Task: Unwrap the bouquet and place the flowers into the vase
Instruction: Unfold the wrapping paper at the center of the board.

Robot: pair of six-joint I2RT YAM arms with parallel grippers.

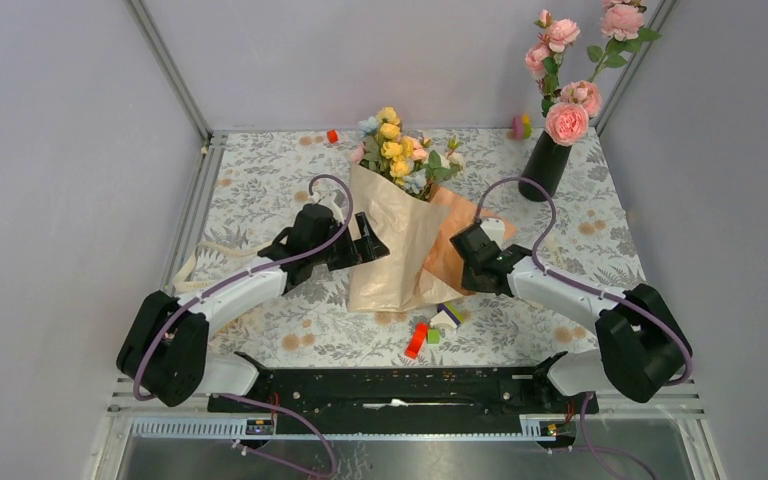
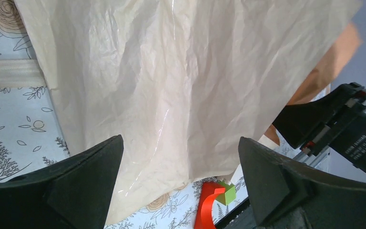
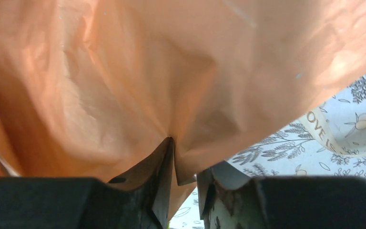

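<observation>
The bouquet [image 1: 397,235] lies in the middle of the table, wrapped in crinkled beige paper [image 2: 181,71] with a peach sheet [image 3: 138,71] on its right. Its small yellow, pink and pale flowers [image 1: 395,150] stick out at the far end. My left gripper [image 1: 368,246] is open at the wrap's left edge, and the beige paper lies just ahead of its spread fingers [image 2: 90,162]. My right gripper [image 3: 187,162] is opening slightly at a fold of the peach paper at the wrap's right side [image 1: 457,266]. The black vase [image 1: 545,165] stands at the back right with tall pink roses in it.
A red curved piece [image 1: 416,340] and a green cube [image 1: 433,335] lie near the wrap's bottom end. A cream ribbon [image 1: 210,255] trails on the left of the table. Small toys [image 1: 520,126] sit by the back wall, and metal frame posts stand at the far corners.
</observation>
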